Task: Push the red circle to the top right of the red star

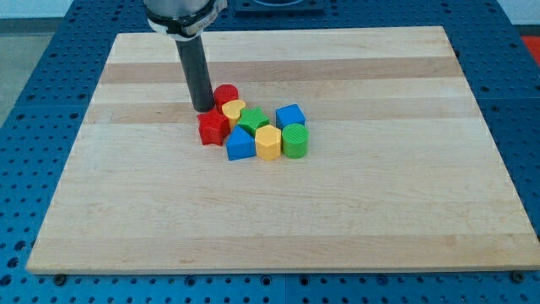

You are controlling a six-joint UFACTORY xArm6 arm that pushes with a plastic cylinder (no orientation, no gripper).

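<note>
The red circle (225,95) lies near the board's middle, just to the upper right of the red star (212,128). My tip (203,109) stands right at the red circle's left side and just above the red star, seeming to touch the circle. A yellow heart (233,110) sits against the circle's lower right side.
A tight cluster lies to the right of the red star: a green star (253,120), a blue cube (289,116), a blue triangle (240,144), a yellow hexagon (268,143) and a green cylinder (294,140). All rest on the wooden board (380,194).
</note>
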